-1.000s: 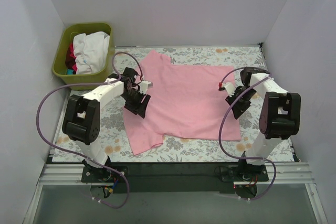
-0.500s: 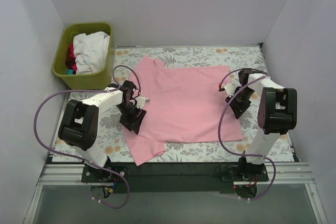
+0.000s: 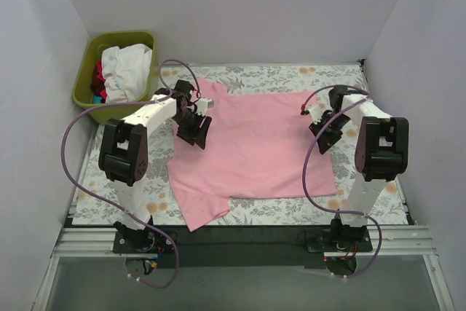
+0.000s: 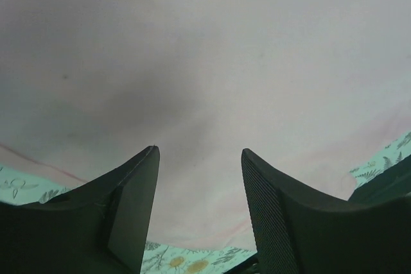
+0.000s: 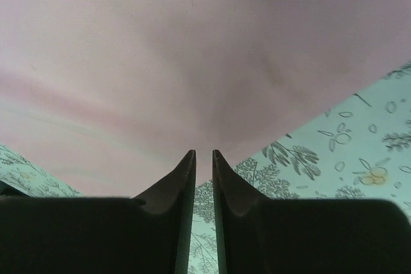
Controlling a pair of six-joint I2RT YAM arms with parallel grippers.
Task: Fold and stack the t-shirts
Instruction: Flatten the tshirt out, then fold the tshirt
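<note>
Your pink t-shirt (image 3: 255, 143) lies spread flat on the floral table (image 3: 291, 207), light and limp, so pinch hem or sleeve edges, with your left gripper (image 4: 199, 152) spread apart over its left side and your right gripper (image 5: 203, 153) all but together at the right hem.

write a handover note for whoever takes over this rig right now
Left gripper: jaws open over the left part of the pink cotton t-shirt, holding nothing.
Right gripper: jaws all but shut at the shirt's right edge; no cloth seen between them.
The shirt lies spread flat on the floral-patterned table. White and red clothes sit in the green plastic bin at far left.
Done: one shirt laid out.
Left: every fold, the bin's clothes, the stack.
</note>
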